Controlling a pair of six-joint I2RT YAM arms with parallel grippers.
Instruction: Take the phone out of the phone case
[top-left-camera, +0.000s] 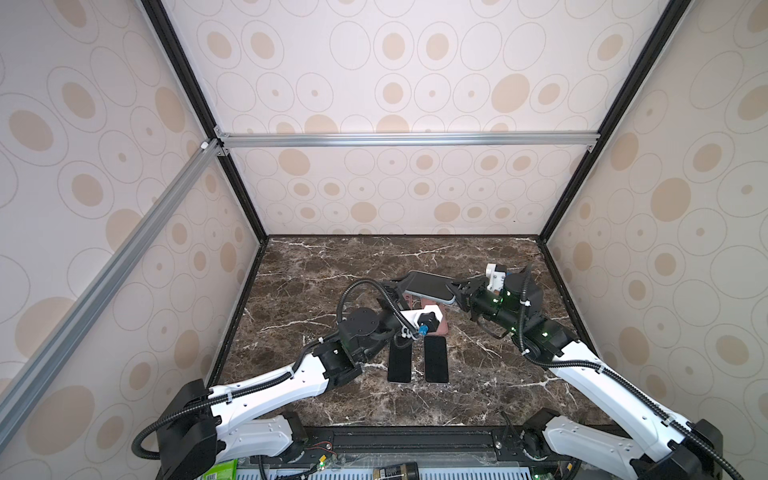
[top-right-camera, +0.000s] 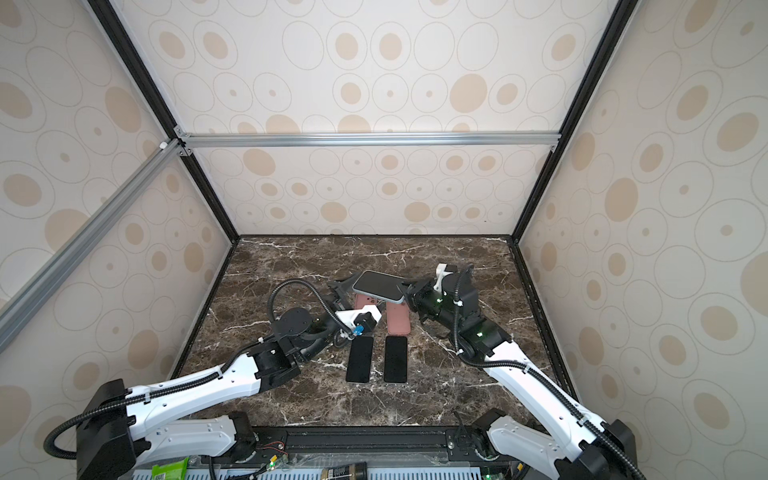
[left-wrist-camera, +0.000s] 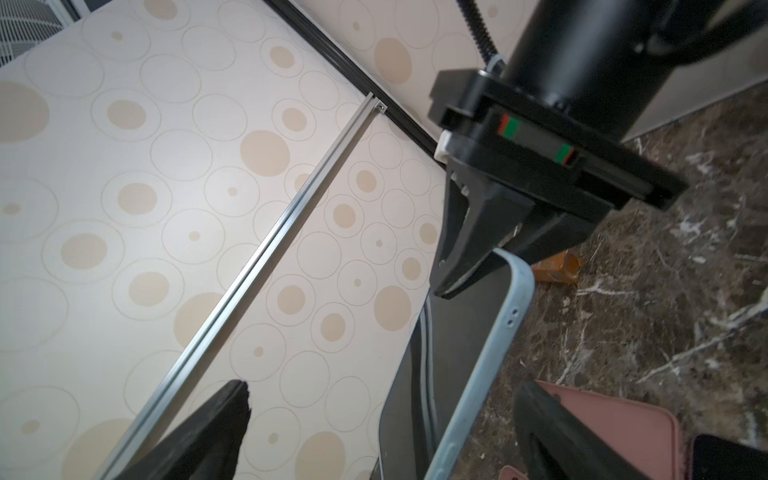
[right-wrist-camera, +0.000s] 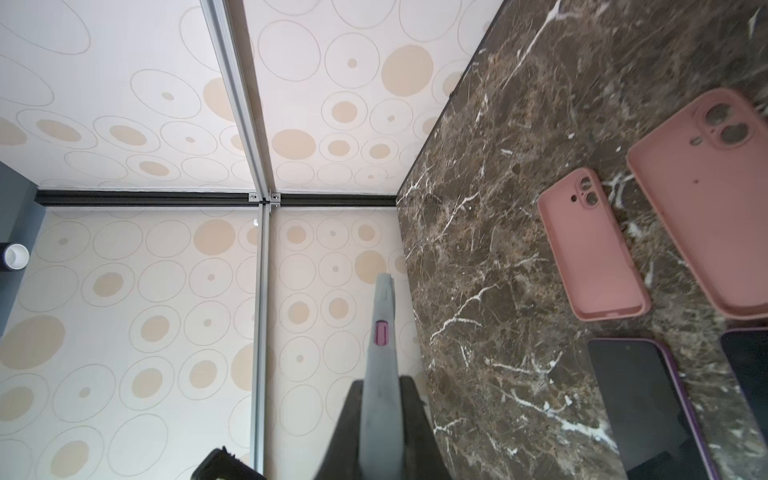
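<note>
The right jaws are clamped on one short end of the phone (top-left-camera: 428, 286) (top-right-camera: 380, 286). They hold it clear of the tabletop (top-left-camera: 332, 266), dark face up and roughly level, above the far end of a pink case (top-right-camera: 399, 320). In the right wrist view the phone (right-wrist-camera: 380, 353) sits edge-on between the two fingers, showing a pale grey-blue rim with a small pink button.

The left jaws stand wide open at the phone's other end. In the left wrist view the phone (left-wrist-camera: 478, 353) runs between the spread fingers, and neither one presses on it.

The pink case (right-wrist-camera: 706, 199) lies empty on the tabletop, inner side up. A second pink case (right-wrist-camera: 590, 245) (top-right-camera: 363, 301) lies just beside it on the left arm's side, also empty. In both top views it is partly hidden behind that arm's wrist. Two dark phones (top-left-camera: 400, 361) (top-left-camera: 436, 359) lie flat, side by side, just on the robot's side of the pink case.
</note>
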